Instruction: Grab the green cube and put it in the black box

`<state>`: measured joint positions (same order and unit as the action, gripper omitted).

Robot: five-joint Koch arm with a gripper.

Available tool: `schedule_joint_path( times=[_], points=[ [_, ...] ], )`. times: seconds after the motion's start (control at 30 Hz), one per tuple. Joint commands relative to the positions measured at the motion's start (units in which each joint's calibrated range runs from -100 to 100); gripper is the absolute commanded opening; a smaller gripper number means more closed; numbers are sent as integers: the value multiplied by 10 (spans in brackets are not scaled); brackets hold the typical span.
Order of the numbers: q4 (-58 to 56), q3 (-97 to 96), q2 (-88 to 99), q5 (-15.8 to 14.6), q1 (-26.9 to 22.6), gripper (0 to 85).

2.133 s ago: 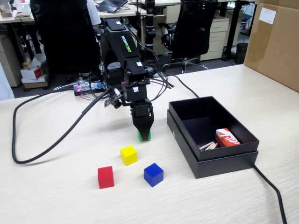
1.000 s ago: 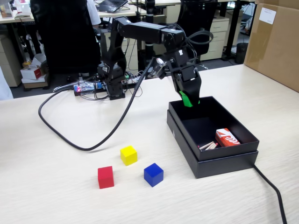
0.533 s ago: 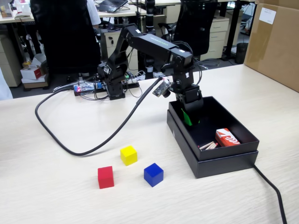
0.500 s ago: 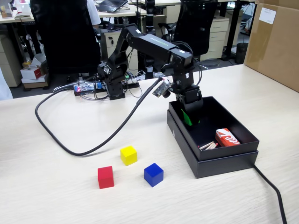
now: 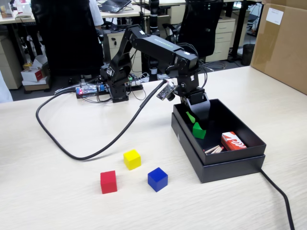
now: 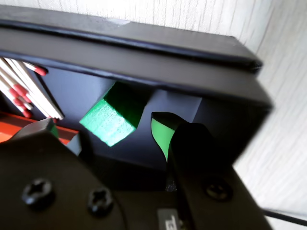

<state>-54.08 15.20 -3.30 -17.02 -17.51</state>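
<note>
The green cube [image 5: 199,130] [image 6: 109,119], bright and plain-faced, is being seen tilted on a corner inside the black box [image 5: 249,154] [image 6: 144,40], near its left wall in the fixed view. No writing is being made out clearly. The fingers [image 5: 195,116] [image 6: 103,132] are being held apart just above the cube, gripping nothing.
</note>
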Motion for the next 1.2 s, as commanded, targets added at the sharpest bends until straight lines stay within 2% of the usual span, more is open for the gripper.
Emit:
schedule_joint_path(
  times=[0.0,0.2,0.4,0.67,0.77,0.83,0.9,1.17],
  points=[
    [-9,-7,114,9,0,430],
    [0,-41,295,12,6,430],
    [1,-105,443,56,33,430],
    [105,-331,677,123,89,430],
    [106,-399,747,126,99,434],
    [106,-448,786,126,102,475],
    [113,-499,831,126,105,479],
    [241,-716,980,147,123,477]
  ],
)
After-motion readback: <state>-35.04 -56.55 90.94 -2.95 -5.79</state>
